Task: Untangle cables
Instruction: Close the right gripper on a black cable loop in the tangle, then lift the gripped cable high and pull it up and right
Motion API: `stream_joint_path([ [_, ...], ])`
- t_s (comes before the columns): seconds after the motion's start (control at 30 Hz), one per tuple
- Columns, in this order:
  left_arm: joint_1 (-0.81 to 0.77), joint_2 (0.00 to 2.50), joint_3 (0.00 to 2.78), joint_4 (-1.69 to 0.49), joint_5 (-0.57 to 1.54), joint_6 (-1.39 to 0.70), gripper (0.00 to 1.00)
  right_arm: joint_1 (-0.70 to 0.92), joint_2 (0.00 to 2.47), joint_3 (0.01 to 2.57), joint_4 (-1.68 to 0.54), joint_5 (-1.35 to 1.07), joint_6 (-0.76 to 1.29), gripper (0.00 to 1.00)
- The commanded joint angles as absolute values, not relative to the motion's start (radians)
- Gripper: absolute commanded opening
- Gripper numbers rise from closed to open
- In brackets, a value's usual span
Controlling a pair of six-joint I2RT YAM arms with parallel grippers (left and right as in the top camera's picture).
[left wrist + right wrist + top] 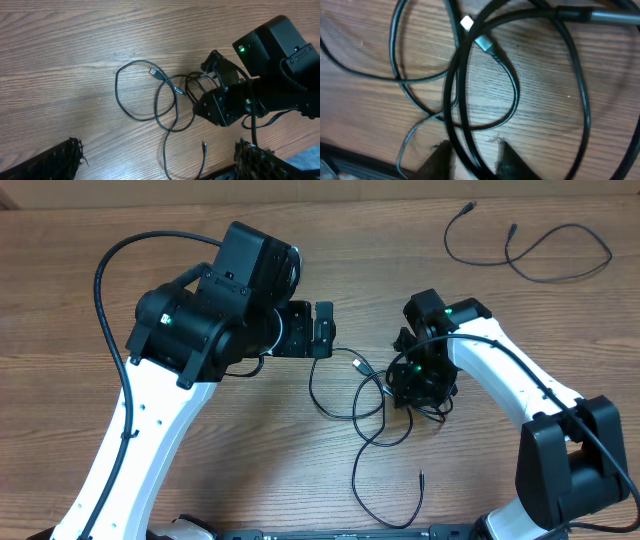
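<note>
Two strands of the cables [449, 100] lie between the right end effector [472, 157] tips, grip unclear; left end effector [162, 157] gapes, farther off.

Thin black flexible cords [451, 100]; one metal plug tip [484, 44] silvery-white. Wooden tabletop [250, 470]: mid-brown, streaked grain. Robot arms [140, 450] white, black joints; small indicator light [242, 48] green.

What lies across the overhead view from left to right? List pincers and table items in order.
left pincer → silvery plug tip of the tangled cables → right pincer → separate loose cable at the far edge
</note>
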State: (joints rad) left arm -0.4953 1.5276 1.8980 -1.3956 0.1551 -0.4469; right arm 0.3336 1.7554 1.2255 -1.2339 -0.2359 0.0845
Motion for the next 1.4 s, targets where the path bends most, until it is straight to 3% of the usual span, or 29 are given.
stream_joint_path([
  [0.0,-0.491,1.511,1.899,-1.395,0.146,-0.461,0.99,0.334,1.747,1.224,-1.224,-0.231,0.083,0.10],
  [0.03,-0.491,1.511,1.899,-1.395,0.146,-0.461,1.00,0.334,1.747,1.232,-1.227,-0.237,0.086,0.04],
  [0.27,-0.491,1.511,1.899,-1.395,0.146,-0.461,1.00,0.334,1.747,1.426,-1.314,-0.330,0.090,0.04],
  [0.6,-0.491,1.511,1.899,-1.395,0.146,-0.460,0.99,0.331,1.746,2.033,-1.566,-0.338,0.104,0.04],
  [1.0,-0.491,1.511,1.899,-1.395,0.146,-0.461,1.00,0.331,1.724,2.540,-1.615,-0.401,0.104,0.04],
  [1.13,-0.491,1.511,1.899,-1.395,0.146,-0.461,1.00,0.331,1.718,2.568,-1.596,-0.290,0.109,0.04],
  [1.37,-0.491,1.511,1.899,-1.395,0.146,-0.461,1.00,0.331,1.719,2.560,-1.571,0.105,0.309,0.04],
])
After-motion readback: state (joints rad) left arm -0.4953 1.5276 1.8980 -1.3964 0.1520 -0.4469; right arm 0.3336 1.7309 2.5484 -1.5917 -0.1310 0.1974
